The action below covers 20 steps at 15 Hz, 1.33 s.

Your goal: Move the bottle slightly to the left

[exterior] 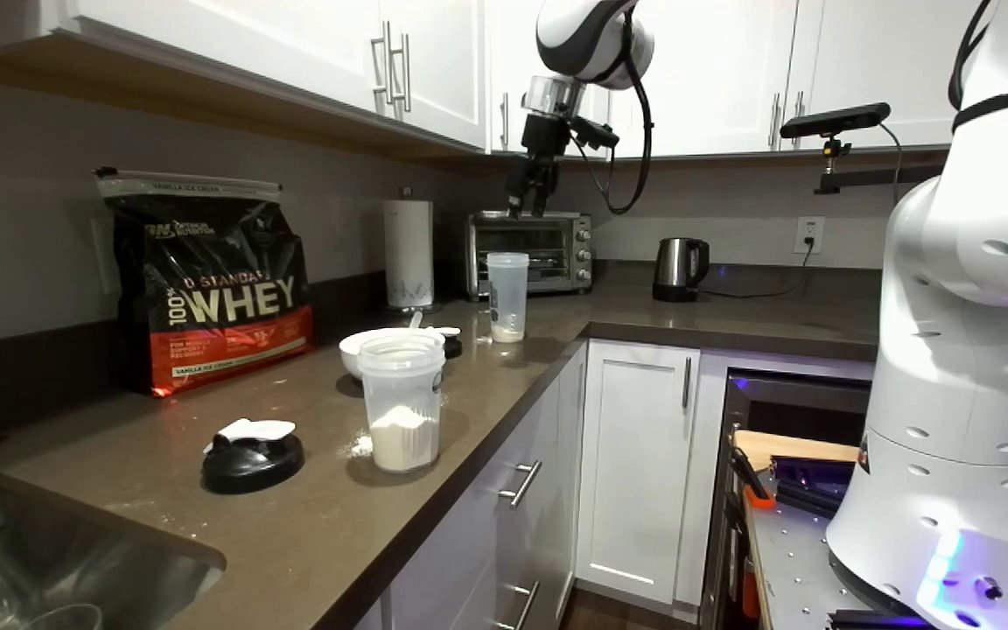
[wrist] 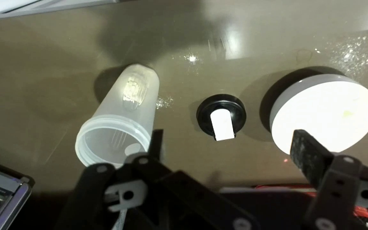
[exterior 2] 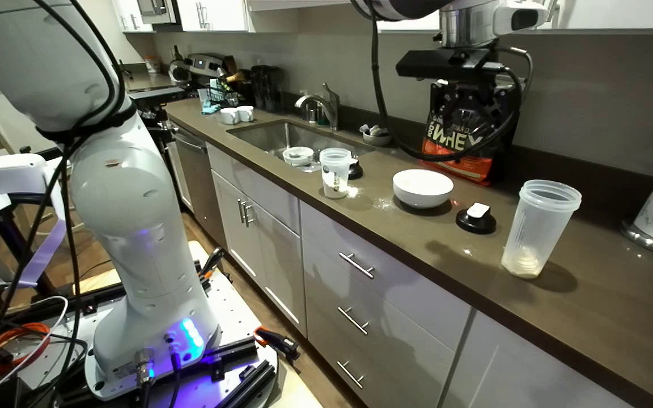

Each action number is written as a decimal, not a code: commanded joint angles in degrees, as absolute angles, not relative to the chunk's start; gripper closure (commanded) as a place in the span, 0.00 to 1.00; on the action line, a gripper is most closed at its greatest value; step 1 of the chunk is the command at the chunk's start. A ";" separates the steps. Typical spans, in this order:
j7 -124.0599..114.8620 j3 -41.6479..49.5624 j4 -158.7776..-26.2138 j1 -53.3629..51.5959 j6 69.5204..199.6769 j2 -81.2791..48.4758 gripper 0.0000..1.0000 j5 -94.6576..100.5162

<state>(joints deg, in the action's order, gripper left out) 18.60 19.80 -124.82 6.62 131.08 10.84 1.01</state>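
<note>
Tall, slim, translucent plastic bottle (exterior 2: 541, 229): standing upright on the brown surface (exterior 2: 615, 306), near the round black lid (exterior 2: 476, 222). Hovering above the surface with the black gripper (exterior: 527, 206), holding its jaws wide apart.

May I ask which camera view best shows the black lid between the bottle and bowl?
The wrist view: the black lid appears whole and largest, seen from above. Both exterior views show it smaller; in an exterior view a cup partly hides it.
</note>
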 commanded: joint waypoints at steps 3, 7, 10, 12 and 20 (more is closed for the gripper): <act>24.95 19.11 -117.55 8.25 131.74 3.19 0.00 -5.79; 26.31 18.31 -114.57 9.34 131.08 -0.83 0.00 -7.57; 26.29 17.43 -113.43 10.68 131.04 -3.17 0.00 -7.67; 26.19 16.84 -113.19 11.52 131.31 -4.46 0.00 -7.59; 23.35 14.93 -118.26 11.97 136.37 -3.17 0.00 -2.65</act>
<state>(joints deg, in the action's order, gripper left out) 23.52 16.85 -114.55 11.17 131.26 -4.64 -4.95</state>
